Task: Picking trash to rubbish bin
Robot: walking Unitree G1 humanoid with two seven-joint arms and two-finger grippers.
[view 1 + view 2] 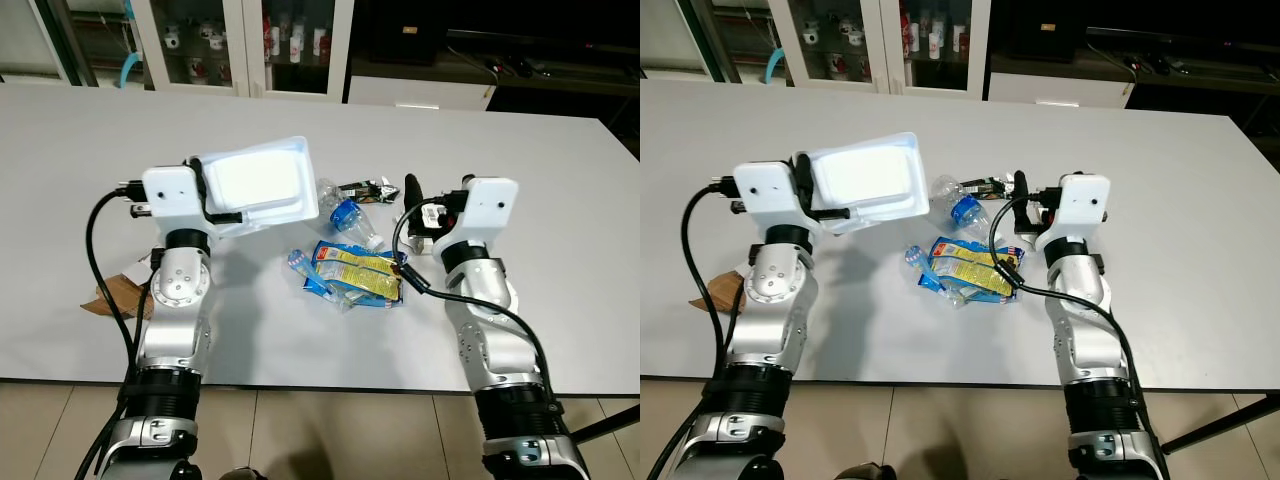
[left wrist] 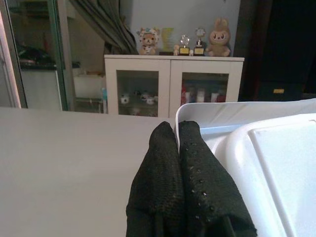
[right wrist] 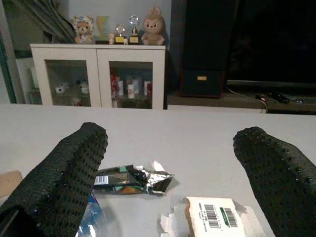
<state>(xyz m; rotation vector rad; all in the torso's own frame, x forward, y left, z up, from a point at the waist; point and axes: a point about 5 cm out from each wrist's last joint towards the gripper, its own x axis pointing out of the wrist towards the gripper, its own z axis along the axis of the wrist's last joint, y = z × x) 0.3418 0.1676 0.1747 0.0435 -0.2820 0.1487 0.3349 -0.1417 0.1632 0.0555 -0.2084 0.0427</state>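
Risk for me sits at centre-left of frame, where my left gripper [image 2: 178, 163] pinches only the rim of the white foam tray [image 1: 258, 183], which could slip; my right gripper [image 3: 170, 163] gapes wide over the wrappers [image 1: 357, 272].

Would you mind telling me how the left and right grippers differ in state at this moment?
The left gripper is shut on the rim of the white tray, lifting it off the table; the right gripper is open and empty. The left holds its load tilted above the table; the right sits low, facing the dark wrapper and barcoded box. Both have black dotted fingers.
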